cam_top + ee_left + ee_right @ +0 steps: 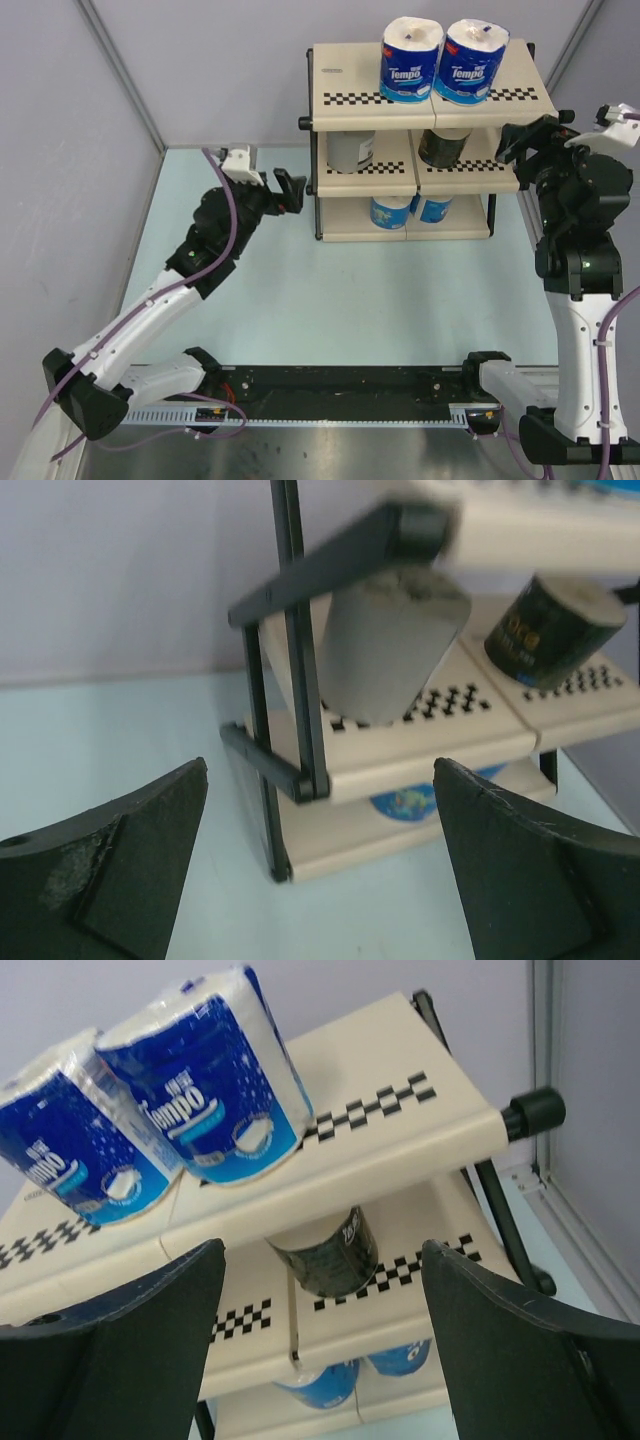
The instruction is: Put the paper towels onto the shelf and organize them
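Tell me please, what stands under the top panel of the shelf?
On the middle tier stand a grey roll at left and a dark-wrapped roll at right. From above, the top panel covers their upper ends and anything behind them.

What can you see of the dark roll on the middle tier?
The dark roll is short and fat, in a glossy black wrapper with pale lettering. It stands upright on the right panel of the shelf's middle tier, near the checkered strip, apart from the grey roll to its left. Only that panel touches it.
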Motion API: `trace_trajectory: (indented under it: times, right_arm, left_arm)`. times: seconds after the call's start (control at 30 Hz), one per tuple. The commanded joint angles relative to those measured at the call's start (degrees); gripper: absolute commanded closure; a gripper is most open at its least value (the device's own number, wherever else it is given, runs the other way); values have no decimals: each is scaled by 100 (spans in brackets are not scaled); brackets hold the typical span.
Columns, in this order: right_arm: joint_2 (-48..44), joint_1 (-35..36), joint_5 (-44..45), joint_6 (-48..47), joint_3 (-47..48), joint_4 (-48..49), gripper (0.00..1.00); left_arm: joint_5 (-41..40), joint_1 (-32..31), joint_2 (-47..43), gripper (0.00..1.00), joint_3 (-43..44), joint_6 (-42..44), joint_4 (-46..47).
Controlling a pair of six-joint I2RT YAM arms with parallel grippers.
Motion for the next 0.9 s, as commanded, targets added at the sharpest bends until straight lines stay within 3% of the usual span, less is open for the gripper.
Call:
trace_trajectory:
  times: [0.0,0.13,0.33,0.5,0.7,0.73,0.87]
  right_arm:
    - [-241,-11,-197,317,-387,-195,17]
    - [-426,-3,-548,502,-845,-222,17]
    - [-611,15,-680,696,-1355,-292,18]
    - [-716,33,-698,687,-1557,-371,18]
    - [-734,33,-654,652,-1628,-433,18]
    - [-734,33,-680,661,-1645,-433,18]
    - [-734,33,-707,670,-1724,-415,18]
  left_arm:
    - [276,-73,-167,0,-714,-805,704]
    - [180,-248,-71,0,-1303,-797,1705]
    - [109,-433,781,3,-1059,-682,2743]
    - [-119,-486,1466,15,-751,-910,3121]
    - [-251,-486,1898,57,-557,-1315,3525]
    - [-295,-486,1942,69,-548,-1376,3579]
    - [-462,-486,2118,94,-426,-1762,3702]
